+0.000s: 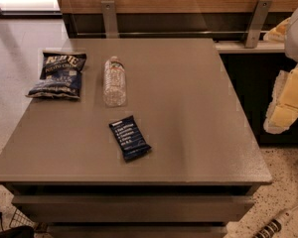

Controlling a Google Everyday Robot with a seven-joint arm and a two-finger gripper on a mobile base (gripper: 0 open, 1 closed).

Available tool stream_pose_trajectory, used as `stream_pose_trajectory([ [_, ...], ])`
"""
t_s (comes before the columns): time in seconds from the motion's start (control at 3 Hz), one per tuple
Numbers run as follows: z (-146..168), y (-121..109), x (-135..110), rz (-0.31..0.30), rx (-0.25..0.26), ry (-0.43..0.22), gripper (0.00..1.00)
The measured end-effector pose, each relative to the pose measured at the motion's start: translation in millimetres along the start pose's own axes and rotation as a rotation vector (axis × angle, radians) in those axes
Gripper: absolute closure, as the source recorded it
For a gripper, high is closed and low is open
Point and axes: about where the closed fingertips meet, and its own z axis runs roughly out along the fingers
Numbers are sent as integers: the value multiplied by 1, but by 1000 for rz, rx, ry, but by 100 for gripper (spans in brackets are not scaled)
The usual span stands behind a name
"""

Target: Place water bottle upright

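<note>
The water bottle (114,81) is a small clear ribbed plastic bottle with a white cap. It lies on its side on the grey table (188,113), left of the middle, with its cap pointing to the far edge. My gripper (286,103) shows as a cream and yellow shape at the right edge of the view. It is beyond the table's right side, far from the bottle, and holds nothing that I can see.
A dark blue chip bag (59,75) lies left of the bottle. A dark blue snack bar (129,138) lies in front of the bottle. A wood-panelled wall with metal brackets (109,18) runs behind the table. A dark counter (253,83) stands to the right.
</note>
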Motion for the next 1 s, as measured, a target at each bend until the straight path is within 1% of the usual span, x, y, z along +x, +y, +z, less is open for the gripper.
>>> stream_pose_trajectory([
  [0.33,0,-3,-1,5,1,-6,0],
  [0.67,5,-28,-7,43,9,-45,0],
  [1.0,36,-73,-39,208,-50,-165,0],
])
